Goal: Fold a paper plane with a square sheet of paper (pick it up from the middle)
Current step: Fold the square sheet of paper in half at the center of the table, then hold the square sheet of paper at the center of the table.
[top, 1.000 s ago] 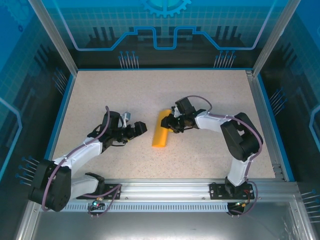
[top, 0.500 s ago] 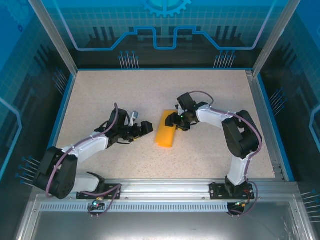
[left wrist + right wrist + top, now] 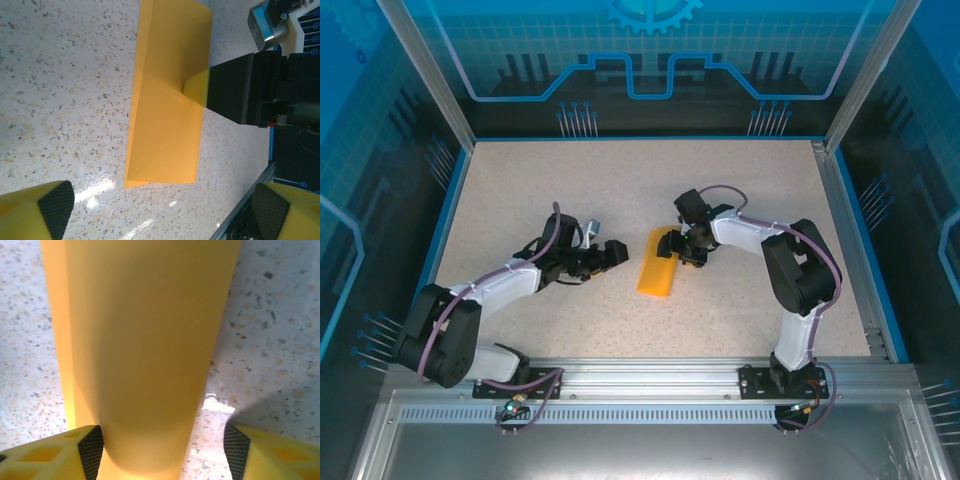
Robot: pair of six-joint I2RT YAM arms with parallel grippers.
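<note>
At the near edge of the table (image 3: 520, 190), the two arms are fixed side by side on a metal rail (image 3: 650, 375). Both arms reach toward the middle of the table.

The left gripper (image 3: 612, 254) is low over the table, just left of the folded orange paper (image 3: 656, 268). Its two fingers are spread wide and hold nothing. In the left wrist view, its yellow fingertips (image 3: 47, 205) sit far apart at the bottom corners. The paper lies a little way ahead and does not touch them.

The paper is a long, thin strip on the table, near the middle. It lies at a slant, with its near end a bit to the left.

The right gripper (image 3: 676, 246) is at the far end of the paper. In the right wrist view, its fingers (image 3: 85, 450) stand apart with the paper between them. One finger is right beside the paper's edge. The other has bare table between it and the paper, so the paper is not pinched.

Past the paper, the speckled table runs on to a blue wall (image 3: 650, 60) at the back.
</note>
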